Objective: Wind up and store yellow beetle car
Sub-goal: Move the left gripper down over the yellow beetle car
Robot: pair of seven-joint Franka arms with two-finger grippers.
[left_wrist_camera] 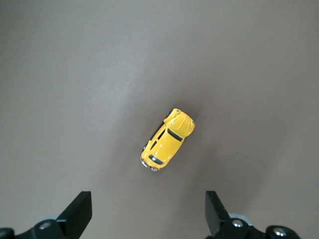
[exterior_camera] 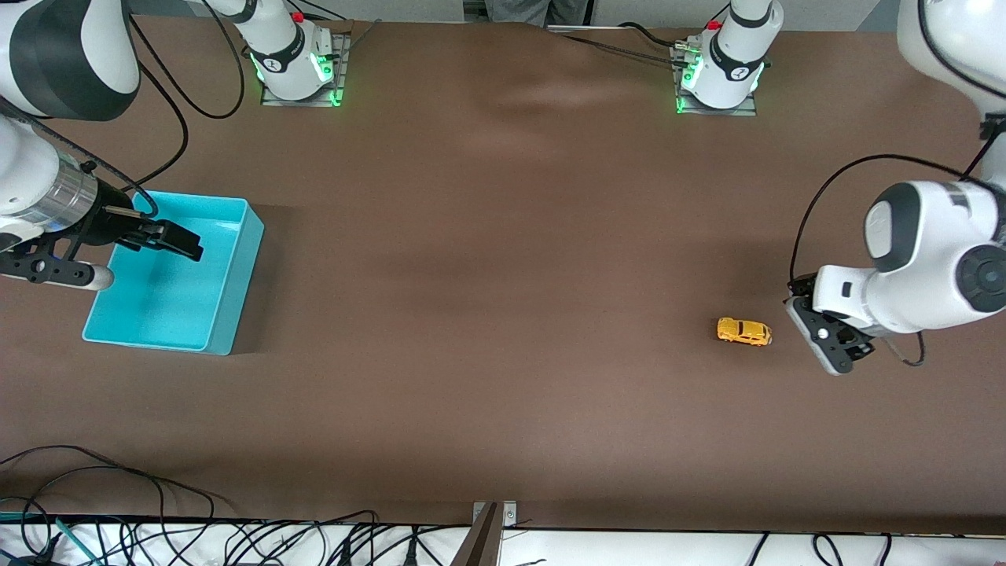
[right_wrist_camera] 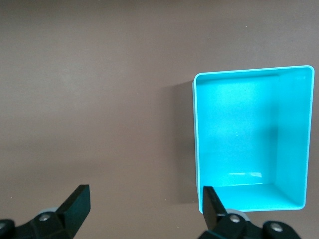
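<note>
While the yellow beetle car (exterior_camera: 743, 331) sits on its wheels on the brown table (exterior_camera: 503, 314) toward the left arm's end, well apart from the turquoise bin (exterior_camera: 236, 314) at the right arm's end, we have nothing gripped. Left gripper (exterior_camera: 835, 346) hangs just beside the car, jaws spread wide, empty. Right gripper (exterior_camera: 179, 240) waits over the bin, also spread, empty. We judge the car tiny, light, rigid, glossy — likely slippery on the rounded roof. Best hold: the 2 flat flanks across the body (left_wrist_camera: 167, 141), clear of the wheels so it can roll back for winding.
</note>
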